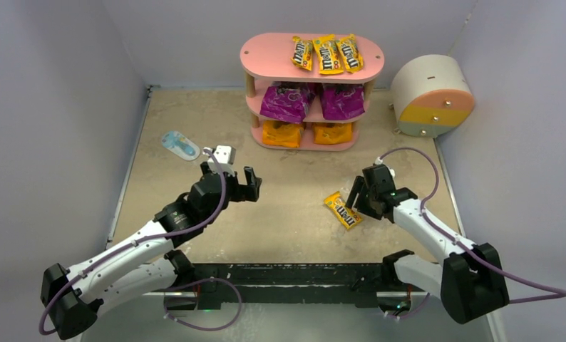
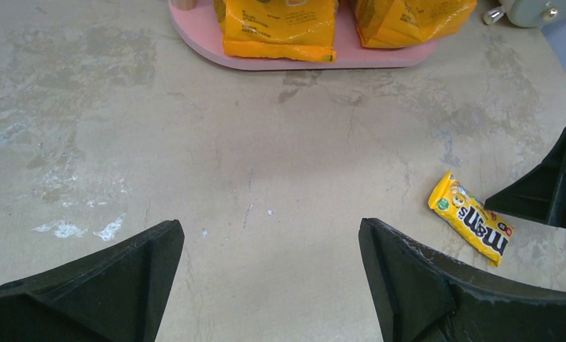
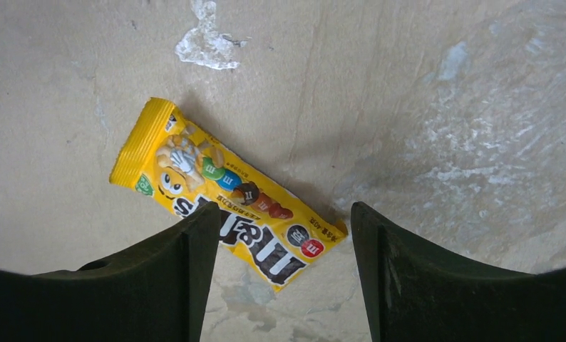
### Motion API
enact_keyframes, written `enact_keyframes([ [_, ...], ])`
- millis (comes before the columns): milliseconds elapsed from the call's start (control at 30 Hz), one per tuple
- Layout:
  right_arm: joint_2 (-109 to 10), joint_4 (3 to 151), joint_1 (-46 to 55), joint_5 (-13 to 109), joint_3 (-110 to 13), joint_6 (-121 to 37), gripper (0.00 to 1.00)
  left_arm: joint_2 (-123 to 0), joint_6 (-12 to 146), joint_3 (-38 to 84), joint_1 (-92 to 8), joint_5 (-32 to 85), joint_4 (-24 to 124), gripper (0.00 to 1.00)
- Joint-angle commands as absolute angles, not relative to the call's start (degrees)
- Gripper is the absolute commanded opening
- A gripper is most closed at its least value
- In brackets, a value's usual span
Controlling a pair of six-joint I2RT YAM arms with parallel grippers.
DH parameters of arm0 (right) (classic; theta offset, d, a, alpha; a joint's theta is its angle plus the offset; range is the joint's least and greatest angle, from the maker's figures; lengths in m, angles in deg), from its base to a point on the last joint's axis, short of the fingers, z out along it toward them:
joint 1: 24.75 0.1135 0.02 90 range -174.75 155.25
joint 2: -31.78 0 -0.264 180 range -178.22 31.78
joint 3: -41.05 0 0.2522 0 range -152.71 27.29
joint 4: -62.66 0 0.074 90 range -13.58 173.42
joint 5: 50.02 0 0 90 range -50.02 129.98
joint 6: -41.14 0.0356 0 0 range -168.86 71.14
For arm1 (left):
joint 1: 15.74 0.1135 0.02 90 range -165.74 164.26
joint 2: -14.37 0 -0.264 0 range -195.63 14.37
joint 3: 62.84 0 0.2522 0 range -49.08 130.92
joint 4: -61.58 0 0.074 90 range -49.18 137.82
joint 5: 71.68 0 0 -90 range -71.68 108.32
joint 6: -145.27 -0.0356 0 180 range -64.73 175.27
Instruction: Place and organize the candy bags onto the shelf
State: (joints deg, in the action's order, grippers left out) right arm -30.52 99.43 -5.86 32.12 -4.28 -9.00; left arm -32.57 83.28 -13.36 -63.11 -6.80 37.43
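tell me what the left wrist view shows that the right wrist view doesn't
Only left wrist: the shelf, its bottom board holding two orange bags, a corner of the drawer unit, and the left gripper, wide open above the table.
Only right wrist: how the right gripper is placed, jaws apart on either side of one end of the yellow M&M's packet.
Both: that packet lying flat on the table, though the left wrist view catches only an edge of the right gripper beside it.
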Motion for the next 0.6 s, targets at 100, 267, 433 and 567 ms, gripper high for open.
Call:
enact_keyframes([
  [100, -29.6, 93.7, -6.7, 41.4, -0.9, -14.7, 0.69, -33.5, 83.9, -11.2, -63.0, -5.0, 38.8, 1.00],
  [267, -29.8, 91.2, -6.7, 46.9, 0.5, -16.2, 0.68, -34.6, 83.8, -10.5, -63.0, -3.9, 38.8, 1.00],
  [433, -30.8, 88.7, -6.7, 52.0, 0.4, -19.0, 0.64, -34.7, 84.3, -10.6, -63.0, -3.1, 38.7, 1.00],
  [567, -30.0, 87.7, -6.7, 52.5, 1.8, -18.9, 0.59, -34.5, 84.7, -10.6, -63.0, -2.6, 38.7, 1.00],
])
